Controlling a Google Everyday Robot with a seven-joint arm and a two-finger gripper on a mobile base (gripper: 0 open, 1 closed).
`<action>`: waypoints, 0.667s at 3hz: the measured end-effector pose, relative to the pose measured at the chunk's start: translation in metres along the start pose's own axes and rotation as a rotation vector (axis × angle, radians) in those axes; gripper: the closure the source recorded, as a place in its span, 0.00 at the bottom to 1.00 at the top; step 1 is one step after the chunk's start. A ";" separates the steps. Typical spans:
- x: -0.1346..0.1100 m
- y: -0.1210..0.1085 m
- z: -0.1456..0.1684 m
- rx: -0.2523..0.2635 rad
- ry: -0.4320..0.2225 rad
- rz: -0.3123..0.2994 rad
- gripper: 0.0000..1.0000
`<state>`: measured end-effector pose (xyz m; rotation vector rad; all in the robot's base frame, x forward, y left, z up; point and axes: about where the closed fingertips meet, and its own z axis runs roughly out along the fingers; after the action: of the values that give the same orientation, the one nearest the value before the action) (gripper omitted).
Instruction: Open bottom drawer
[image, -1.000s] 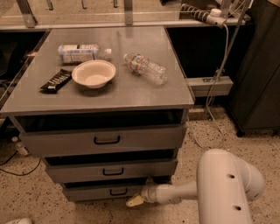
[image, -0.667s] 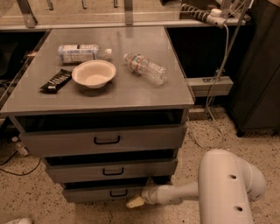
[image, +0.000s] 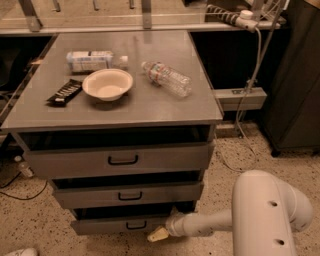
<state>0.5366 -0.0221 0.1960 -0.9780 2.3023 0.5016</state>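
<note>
Nearest the camera, at lower right, the robot's bulky white arm reaches leftward, low over the speckled floor. Its gripper, with a cream-coloured tip, sits at the lower edge of the bottom drawer, just right of that drawer's small black loop handle. The gripper is wide open; whether it is touching the drawer cannot be told.

The bottom drawer is the lowest of three grey fronts, with a dark gap above it. Above it come the middle drawer and the taller top drawer.

On the cabinet top stand a cream bowl, a black snack packet just left of it, a clear water bottle lying to its right, and a white bottle lying behind. Beyond the cabinet at right, a grey cable hangs under a power strip.
</note>
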 end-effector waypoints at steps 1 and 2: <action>-0.003 0.001 -0.002 0.000 0.000 0.000 0.00; 0.020 0.013 -0.018 -0.022 0.045 0.024 0.00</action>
<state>0.5093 -0.0342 0.1980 -0.9824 2.3559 0.5214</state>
